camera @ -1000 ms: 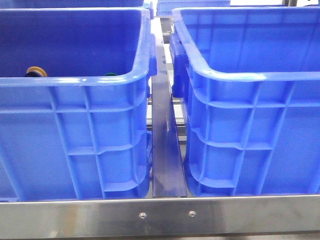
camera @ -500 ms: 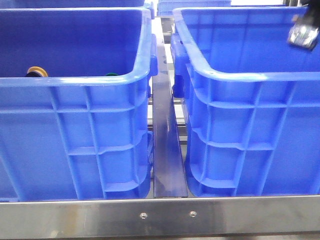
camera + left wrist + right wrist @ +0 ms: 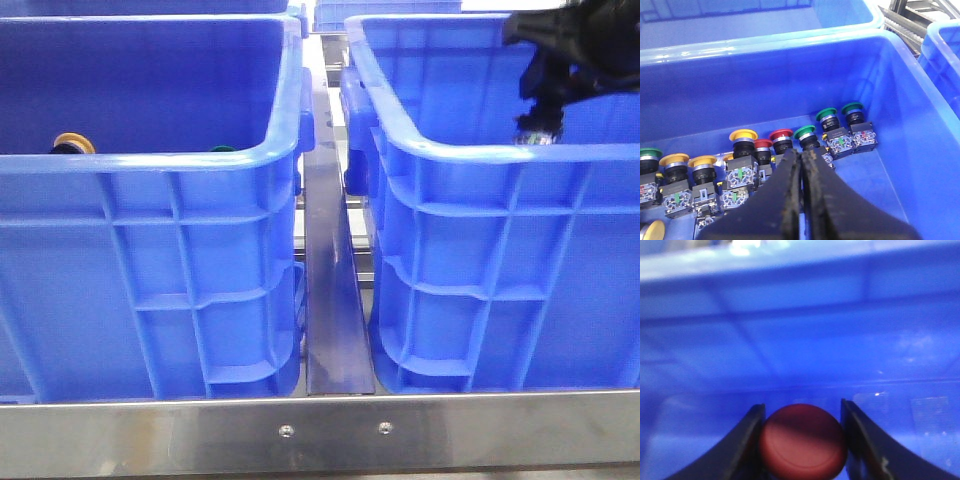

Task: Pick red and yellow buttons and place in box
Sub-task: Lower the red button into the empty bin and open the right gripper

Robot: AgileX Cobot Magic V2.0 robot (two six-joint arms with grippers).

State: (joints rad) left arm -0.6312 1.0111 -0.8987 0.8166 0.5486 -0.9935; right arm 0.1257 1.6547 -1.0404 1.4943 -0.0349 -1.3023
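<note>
We see the right gripper (image 3: 802, 440) clamped on a red button (image 3: 803, 441) over the right crate (image 3: 480, 150), not released. Left gripper (image 3: 801, 157) closed, empty, above yellow buttons (image 3: 743, 135) in the left crate (image 3: 920, 150).

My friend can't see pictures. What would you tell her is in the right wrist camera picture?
A round red button cap sits pinched between the two dark fingers of the right claw, very close to the camera. Behind it, slightly blurred, is the smooth inside wall of a blue plastic crate.
</note>
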